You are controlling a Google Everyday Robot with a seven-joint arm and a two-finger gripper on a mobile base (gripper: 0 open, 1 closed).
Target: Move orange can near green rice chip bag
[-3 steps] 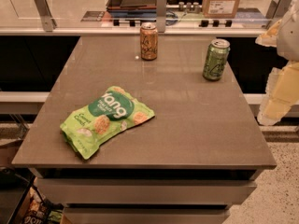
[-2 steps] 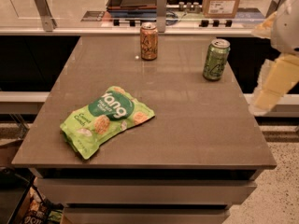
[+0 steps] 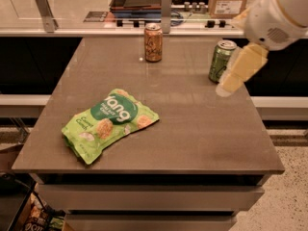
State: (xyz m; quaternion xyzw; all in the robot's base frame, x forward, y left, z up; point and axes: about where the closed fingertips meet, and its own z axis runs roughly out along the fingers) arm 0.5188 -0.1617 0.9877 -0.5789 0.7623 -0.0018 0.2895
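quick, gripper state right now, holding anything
Gripper: open and empty; it hangs beside the slim green aluminium can, well away from the slim orange-brown aluminium can.

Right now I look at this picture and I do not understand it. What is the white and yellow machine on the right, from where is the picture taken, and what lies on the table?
There is one picture, taken from above the near edge of a grey-brown table, looking down and across it. Where the camera is mounted I cannot say. The white rounded shape at the upper right is the robot's arm. The pale yellow piece at its end is the gripper, its "hand". It hangs over the table's right side, close to the green can, and nothing is seen in it. The orange can stands upright near the far edge. The green rice chip bag lies flat, nearer and to the left, well apart from that can.
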